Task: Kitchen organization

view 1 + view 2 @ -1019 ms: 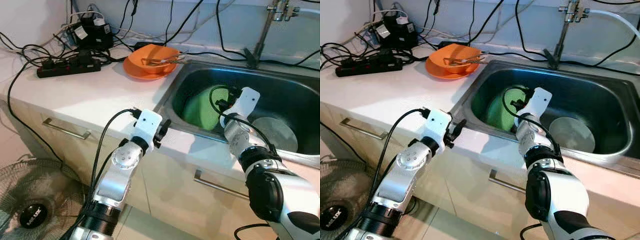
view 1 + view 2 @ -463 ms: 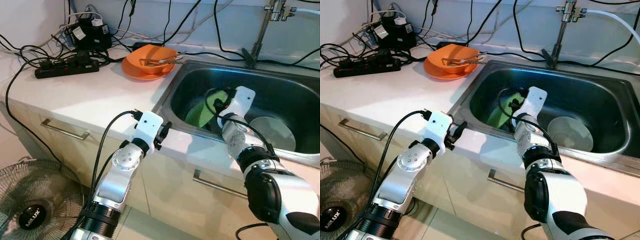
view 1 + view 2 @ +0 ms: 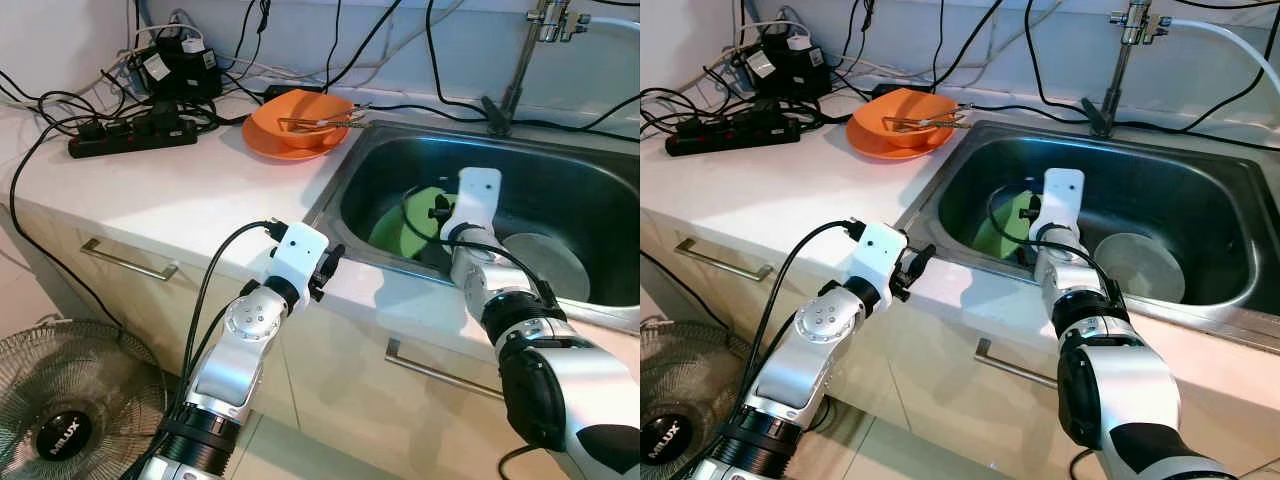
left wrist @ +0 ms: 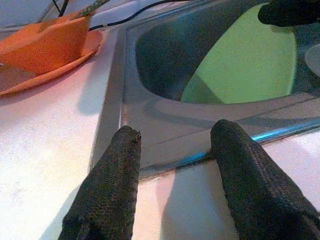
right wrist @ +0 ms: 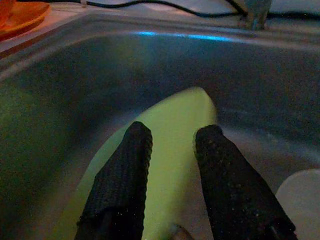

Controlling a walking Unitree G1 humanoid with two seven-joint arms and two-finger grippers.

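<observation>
Right pincer [image 5: 172, 145] down in the steel sink [image 3: 560, 165], fingers apart with one green plate [image 4: 250, 65] seen between the tips, plate tilted against the sink's left wall (contact unclear). Left pincer [image 4: 175, 150] fingers apart, nothing held, over the counter [image 3: 190, 190] at the sink's front-left rim. One grey plate [image 3: 545, 265] lies in the sink; one orange bowl [image 3: 300, 120] sits on the counter, one fan [image 3: 70, 420] on the floor.
</observation>
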